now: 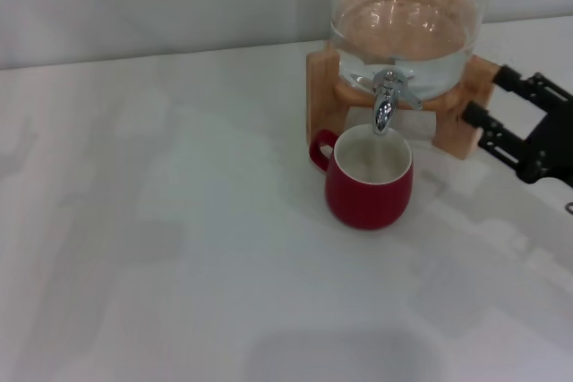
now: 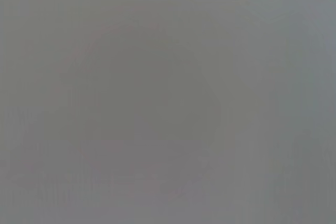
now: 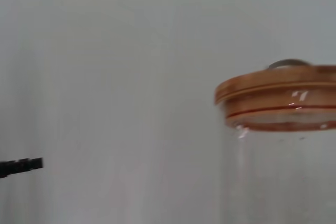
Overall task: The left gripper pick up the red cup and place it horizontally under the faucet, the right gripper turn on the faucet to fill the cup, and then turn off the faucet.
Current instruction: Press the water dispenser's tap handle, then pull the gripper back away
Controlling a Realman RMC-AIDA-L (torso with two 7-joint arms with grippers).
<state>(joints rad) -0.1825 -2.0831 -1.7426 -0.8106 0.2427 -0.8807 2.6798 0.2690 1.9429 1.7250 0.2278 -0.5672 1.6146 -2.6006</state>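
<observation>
One relation governs the coming move: the faucet (image 1: 387,100) lies toward the robot's left of the right gripper (image 1: 491,112), with the stand's right leg between them. The faucet is a small chrome tap fixed low on the front of the glass jar (image 1: 403,33); its spout points straight down and its thin lever handle (image 1: 410,96) juts sideways toward the gripper's side. Directly beneath the spout stands the red cup (image 1: 369,181), upright on the table (image 1: 179,221), mouth open upward, loop handle turned to the robot's left. The cup's pale interior shows no clear water level, so filling is judged not yet begun. The jar, partly filled with water, rests on a wooden stand (image 1: 466,118).

The right gripper enters from the right edge of the head view, at about the height of the faucet. Its two black fingers are spread apart, grasping nothing, and their tips point leftward along the line that leads to the lever, close beside the stand's right leg. The right wrist view shows only the jar's wooden lid (image 3: 278,98) and one dark finger tip at the frame edge.

The left gripper is absent from the head view, and its wrist view shows only blank grey; the right arm is therefore the nearer one. A short leftward reach to the lever is judged to be the next requirement.
</observation>
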